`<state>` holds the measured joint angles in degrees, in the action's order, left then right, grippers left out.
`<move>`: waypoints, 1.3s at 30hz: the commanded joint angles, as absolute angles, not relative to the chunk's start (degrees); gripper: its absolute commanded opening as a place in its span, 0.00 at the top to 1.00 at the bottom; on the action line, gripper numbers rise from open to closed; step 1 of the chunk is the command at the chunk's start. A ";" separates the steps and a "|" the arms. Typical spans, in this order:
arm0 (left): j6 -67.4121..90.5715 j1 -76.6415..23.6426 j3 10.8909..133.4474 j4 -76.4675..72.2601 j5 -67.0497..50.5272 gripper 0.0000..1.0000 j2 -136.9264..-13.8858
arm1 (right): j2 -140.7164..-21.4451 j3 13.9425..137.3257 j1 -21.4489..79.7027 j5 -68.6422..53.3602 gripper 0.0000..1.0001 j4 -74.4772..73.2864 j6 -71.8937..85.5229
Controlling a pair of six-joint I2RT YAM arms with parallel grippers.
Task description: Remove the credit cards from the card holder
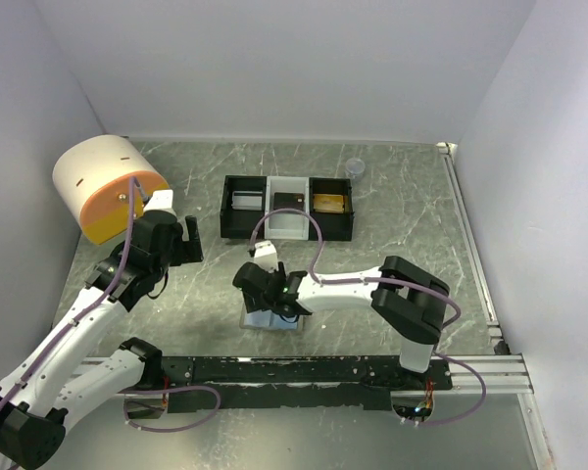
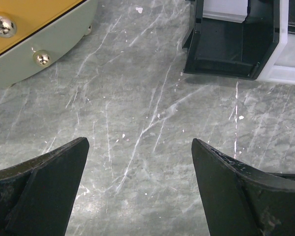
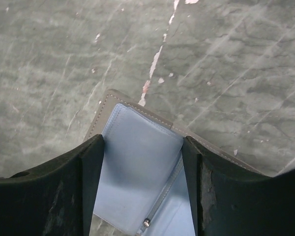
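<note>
The card holder (image 3: 137, 157) lies open on the marble table, a grey outer leaf with pale blue lining and a snap strap. In the top view the card holder (image 1: 263, 319) is near the front centre, mostly under my right gripper (image 1: 274, 297). My right gripper (image 3: 143, 138) is open directly over it, its fingers flanking the blue inner leaf at both side edges. I cannot see any card in the holder. My left gripper (image 1: 188, 240) is open and empty, above bare table to the left, as the left wrist view (image 2: 138, 142) shows.
A black-and-white three-compartment tray (image 1: 237, 227) stands behind the holder, with a pale card (image 1: 246, 200), a dark card (image 1: 290, 200) and a gold card (image 1: 328, 203) in it. A round white-and-orange box (image 1: 108, 186) is at far left. A small clear cup (image 1: 355, 167) is at the back.
</note>
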<state>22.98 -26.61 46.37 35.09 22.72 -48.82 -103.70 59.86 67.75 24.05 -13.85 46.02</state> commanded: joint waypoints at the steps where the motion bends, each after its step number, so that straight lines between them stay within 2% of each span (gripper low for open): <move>1: 23.47 -26.72 46.76 35.07 23.64 0.02 -48.69 | -103.35 55.23 69.36 19.89 0.46 -12.11 40.78; 8: 23.47 -26.72 46.78 35.07 23.38 0.03 -48.84 | -98.92 49.98 69.77 17.33 0.50 -5.49 32.71; 15: 23.54 -26.72 46.76 35.15 23.23 0.03 -48.89 | -94.76 48.42 69.75 13.03 0.46 -2.50 28.07; 21: 23.49 -26.70 46.75 35.07 22.91 0.03 -48.69 | -97.61 50.55 69.70 15.40 0.60 -6.50 30.48; 26: 23.48 -26.72 46.62 34.99 21.92 0.04 -49.14 | -97.29 50.01 69.77 15.92 0.67 -6.22 32.71; 28: 23.47 -26.72 46.74 35.06 22.01 0.04 -49.22 | -96.40 50.03 69.72 14.98 0.63 -5.78 32.61; 32: 23.71 -26.72 46.83 35.22 22.57 0.04 -48.77 | -96.06 52.93 69.79 15.44 0.39 -9.47 32.89; 35: 24.57 -26.67 46.84 35.70 23.97 0.04 -47.84 | -96.85 56.77 70.38 18.28 0.33 -14.48 34.51; 39: 26.10 -26.72 47.09 36.91 27.15 0.03 -46.42 | -99.20 62.05 72.24 24.22 0.31 -21.96 37.87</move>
